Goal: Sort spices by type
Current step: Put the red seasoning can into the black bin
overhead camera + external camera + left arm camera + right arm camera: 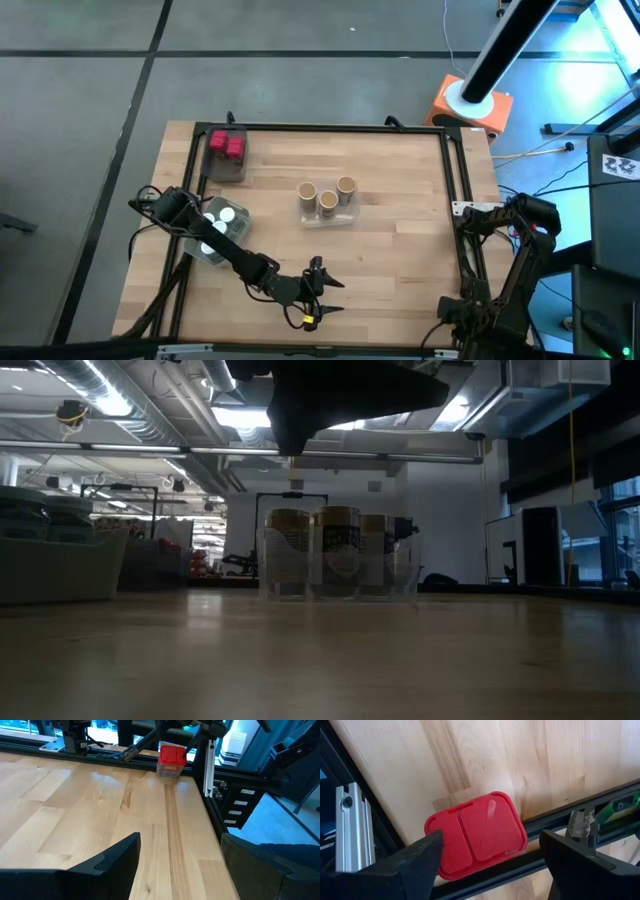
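Observation:
Three tan cork-topped spice cylinders point(327, 196) stand in a clear tray at the table's middle; the low view shows them too point(335, 550). Red jars point(227, 146) sit in a tray at the far left. White-capped jars point(222, 216) sit in a tray under my left arm. One red jar point(172, 759) stands alone by the black frame rail at the table's right side. My right gripper point(491, 836) is open straight above its lid point(476, 840), one finger on either side. My left gripper point(335, 297) is open and empty near the front edge, pointing toward the table's right.
A black frame rail point(455, 190) runs around the table. My right arm point(520, 225) stands folded at the right edge and hides the lone red jar in the high view. Bare wood point(400, 260) lies between my left gripper and the right rail.

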`<state>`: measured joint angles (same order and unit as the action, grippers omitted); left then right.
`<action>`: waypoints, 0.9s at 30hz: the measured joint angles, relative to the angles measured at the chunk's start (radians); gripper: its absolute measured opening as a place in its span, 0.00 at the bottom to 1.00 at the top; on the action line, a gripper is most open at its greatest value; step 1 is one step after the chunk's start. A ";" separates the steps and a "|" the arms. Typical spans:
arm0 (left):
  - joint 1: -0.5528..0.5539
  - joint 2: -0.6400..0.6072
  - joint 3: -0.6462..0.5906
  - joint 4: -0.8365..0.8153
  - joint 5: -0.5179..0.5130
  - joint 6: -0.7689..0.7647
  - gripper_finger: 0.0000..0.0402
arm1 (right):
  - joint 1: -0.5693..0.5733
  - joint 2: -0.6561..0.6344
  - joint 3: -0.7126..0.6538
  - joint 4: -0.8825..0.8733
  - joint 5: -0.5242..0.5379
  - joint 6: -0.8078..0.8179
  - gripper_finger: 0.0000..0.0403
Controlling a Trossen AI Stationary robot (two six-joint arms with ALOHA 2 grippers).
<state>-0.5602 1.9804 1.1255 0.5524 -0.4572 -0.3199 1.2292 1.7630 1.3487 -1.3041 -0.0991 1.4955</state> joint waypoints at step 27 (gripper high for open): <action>0.000 0.000 0.000 -0.022 0.000 -0.021 0.66 | 0.002 0.002 -0.003 -0.161 0.015 0.184 0.82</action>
<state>-0.5602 1.9804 1.1252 0.5304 -0.4572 -0.3404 1.2312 1.7651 1.3460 -1.4647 -0.0840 1.6792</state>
